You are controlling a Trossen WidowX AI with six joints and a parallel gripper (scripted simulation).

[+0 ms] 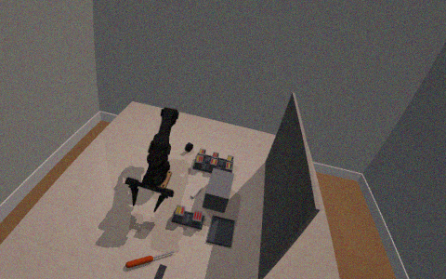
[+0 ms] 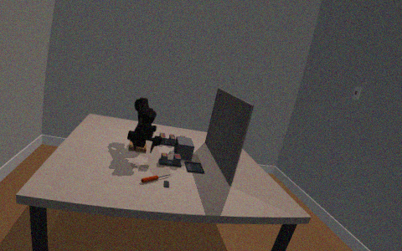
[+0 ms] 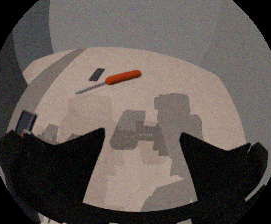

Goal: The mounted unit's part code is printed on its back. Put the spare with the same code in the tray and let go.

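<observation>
My gripper (image 1: 145,207) (image 3: 144,135) is open, its two black fingers wide apart with nothing between them. It hangs above the table, left of the front dark rack (image 1: 189,222) (image 2: 170,162), which holds two small units with coloured stripes. A back dark rack (image 1: 202,167) (image 2: 168,142) holds several similar striped units. The dark tray (image 1: 221,231) (image 2: 194,167) (image 3: 26,122) lies to the right of the front rack and shows no unit in it. Which unit is the mounted one I cannot tell, and no printed code is readable.
A grey box (image 1: 219,183) (image 2: 184,147) stands between the back rack and the tray. A tall dark panel (image 1: 284,186) (image 2: 229,134) stands to the right. An orange screwdriver (image 1: 139,261) (image 2: 150,179) (image 3: 123,77) and a small dark block (image 1: 160,272) (image 2: 166,184) (image 3: 97,75) lie nearer the front.
</observation>
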